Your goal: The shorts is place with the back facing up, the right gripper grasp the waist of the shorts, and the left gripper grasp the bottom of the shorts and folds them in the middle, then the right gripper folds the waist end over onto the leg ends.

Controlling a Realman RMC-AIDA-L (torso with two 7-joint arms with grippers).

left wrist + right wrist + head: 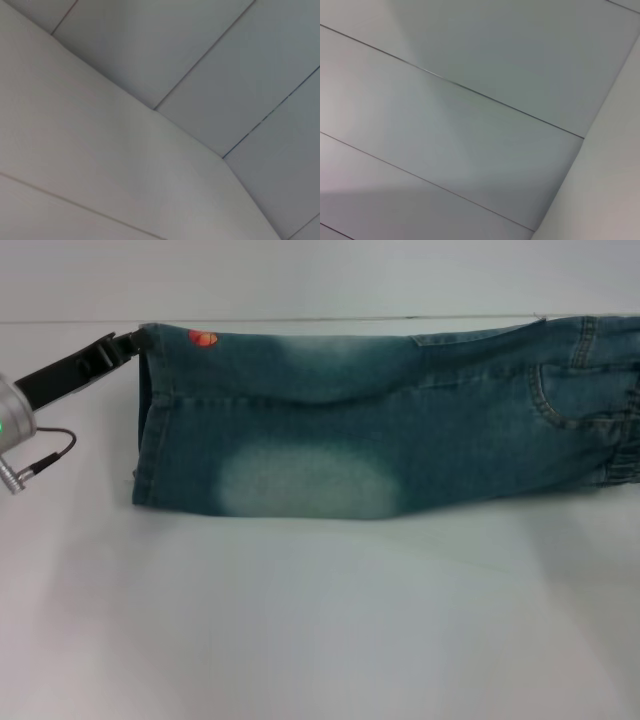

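The denim shorts [380,430] hang folded lengthwise over the far half of the white table [320,620], leg hems toward nine o'clock, waist running out of the head view at three o'clock. The left gripper [128,340] sits at the far hem corner, about ten o'clock, touching the cloth; its fingers are closed on it. A small red patch [203,337] lies just beside it. Toward six o'clock the tabletop is bare. Both wrist views show only pale panelled wall.
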